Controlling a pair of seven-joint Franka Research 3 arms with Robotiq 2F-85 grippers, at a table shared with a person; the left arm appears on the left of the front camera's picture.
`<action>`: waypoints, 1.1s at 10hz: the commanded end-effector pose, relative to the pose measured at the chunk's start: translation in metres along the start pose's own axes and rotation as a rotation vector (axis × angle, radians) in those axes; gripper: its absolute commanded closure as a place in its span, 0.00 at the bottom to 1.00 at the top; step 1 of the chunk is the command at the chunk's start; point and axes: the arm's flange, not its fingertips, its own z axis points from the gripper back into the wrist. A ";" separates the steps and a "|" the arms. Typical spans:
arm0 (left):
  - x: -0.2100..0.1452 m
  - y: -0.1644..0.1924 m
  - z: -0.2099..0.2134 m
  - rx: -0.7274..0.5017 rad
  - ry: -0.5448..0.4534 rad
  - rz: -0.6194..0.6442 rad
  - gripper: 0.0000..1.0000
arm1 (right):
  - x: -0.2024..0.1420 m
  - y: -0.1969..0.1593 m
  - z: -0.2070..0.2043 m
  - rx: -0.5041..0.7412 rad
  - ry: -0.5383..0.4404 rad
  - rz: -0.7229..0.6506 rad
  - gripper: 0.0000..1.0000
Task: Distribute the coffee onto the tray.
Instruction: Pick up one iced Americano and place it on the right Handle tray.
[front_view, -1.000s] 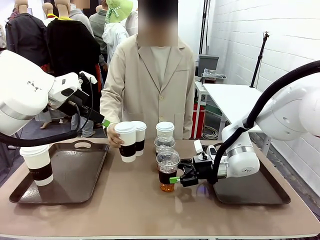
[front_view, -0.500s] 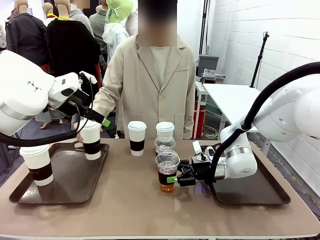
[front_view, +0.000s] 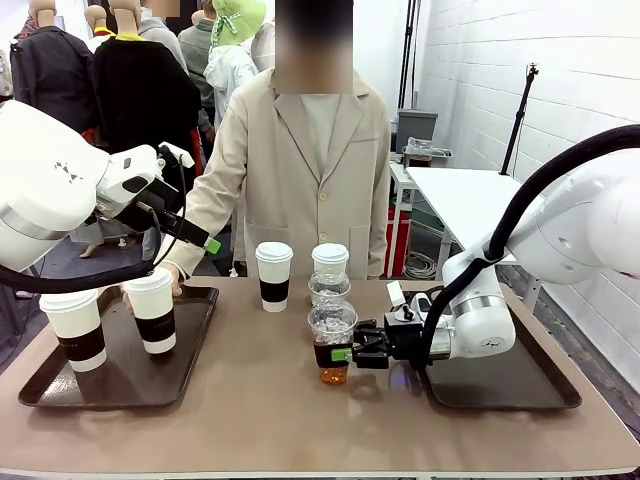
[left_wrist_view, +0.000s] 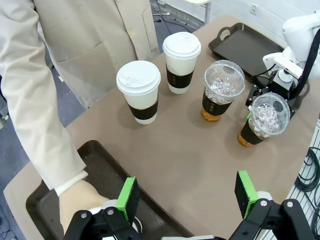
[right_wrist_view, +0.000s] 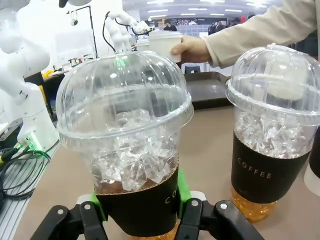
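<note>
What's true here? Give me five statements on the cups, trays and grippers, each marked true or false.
1. The right gripper is shut on an iced cup. True.
2. The left gripper holds a paper cup. False: it is open, holding nothing.
3. Two paper cups stand on the left tray. True.
4. The person's hand is on an iced cup. False: it is on a paper cup on the left tray.
5. Both iced cups stand on trays. False: they stand on the table.
</note>
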 end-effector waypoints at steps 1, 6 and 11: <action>0.000 0.001 -0.001 -0.016 -0.008 0.012 0.00 | 0.032 0.016 0.020 0.009 -0.033 -0.035 0.39; 0.000 0.001 -0.001 -0.016 -0.008 0.012 0.00 | 0.091 0.044 0.119 -0.005 0.017 -0.023 0.39; 0.000 0.001 -0.001 -0.016 -0.008 0.012 0.00 | 0.094 0.057 0.175 -0.018 0.001 0.008 0.39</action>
